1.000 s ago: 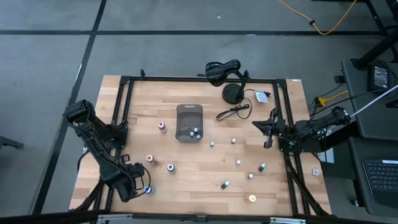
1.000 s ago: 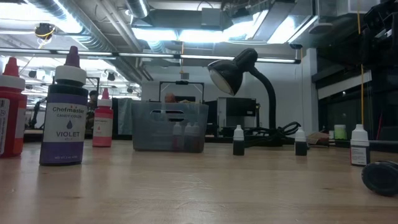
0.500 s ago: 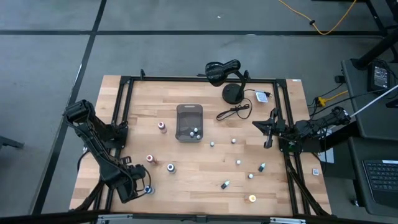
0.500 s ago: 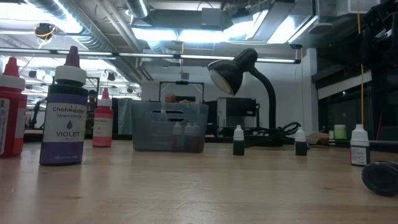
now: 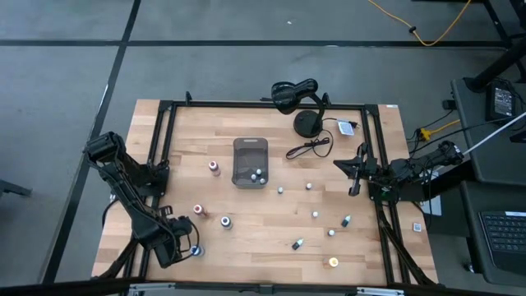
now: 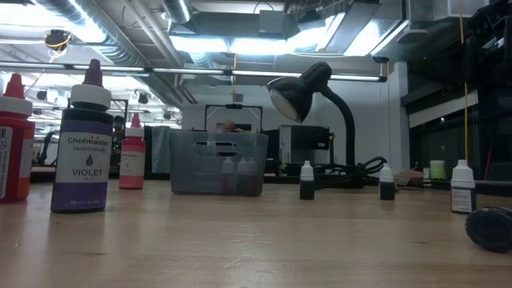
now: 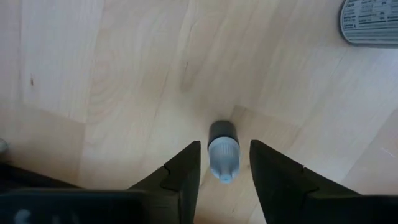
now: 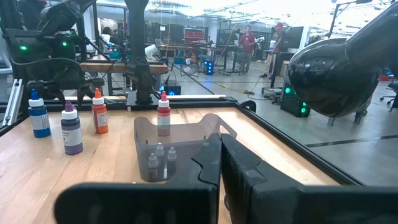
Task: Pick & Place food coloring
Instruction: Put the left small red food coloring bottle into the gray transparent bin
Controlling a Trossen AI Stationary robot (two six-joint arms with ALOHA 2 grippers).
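Nothing has visibly shifted: near the worktop's front-left corner, the left pincer straddles a blue-capped bottle, fingers apart, grip not yet made; right pincer together by the right edge

A light butcher-block table framed by black rails carries a scatter of items. A gray tray stands near its centre, three small bottles inside. A black desk lamp on a round base sits toward the far edge, its cable curling across the wood. Food coloring bottles dot the right half, standing well apart, one orange-capped bottle close to the near edge. Four larger bottles, a pink-capped bottle among them, stand on the left half.
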